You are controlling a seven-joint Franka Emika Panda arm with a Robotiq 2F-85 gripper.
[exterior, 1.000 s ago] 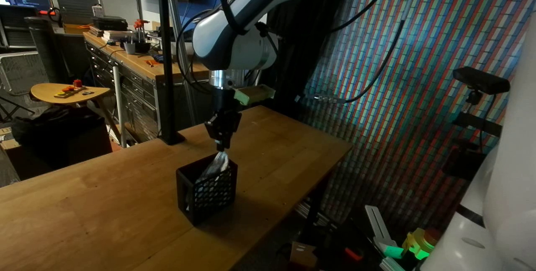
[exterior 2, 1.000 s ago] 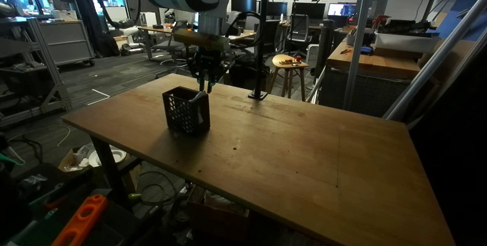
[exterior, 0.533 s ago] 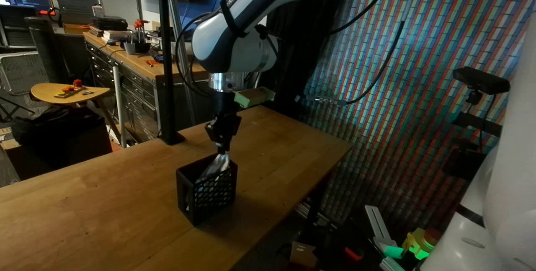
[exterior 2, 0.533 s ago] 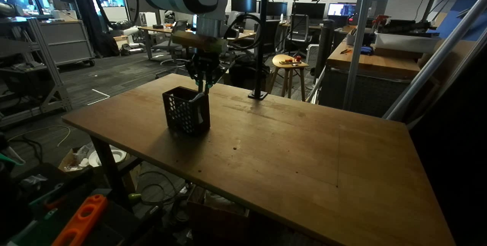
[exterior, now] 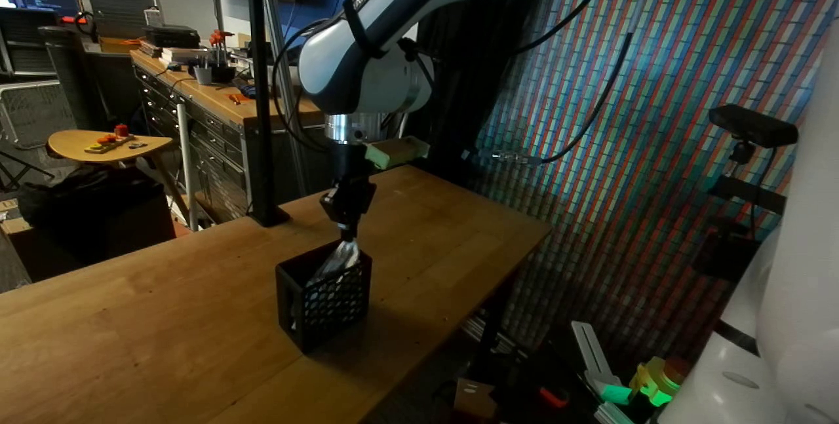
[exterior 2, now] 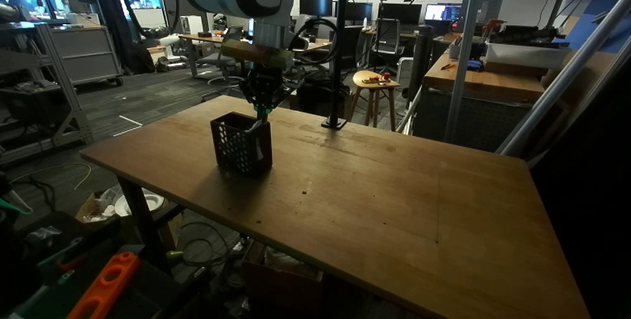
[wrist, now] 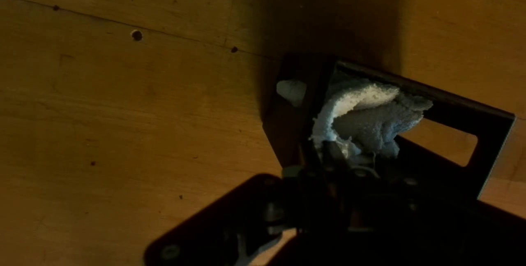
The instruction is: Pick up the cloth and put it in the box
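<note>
One cloth [wrist: 367, 121], likely light, limp and hard to harm, lies bunched inside the box [exterior 2: 250, 154] against one end, the gripper [exterior: 347, 238] pinching its peak by the top edge; a thick fold there should hold best

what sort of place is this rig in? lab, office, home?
Probably a robotics lab or workshop: a robot arm over a wooden table, a cluttered workbench, and several computer monitors in the background.
</note>
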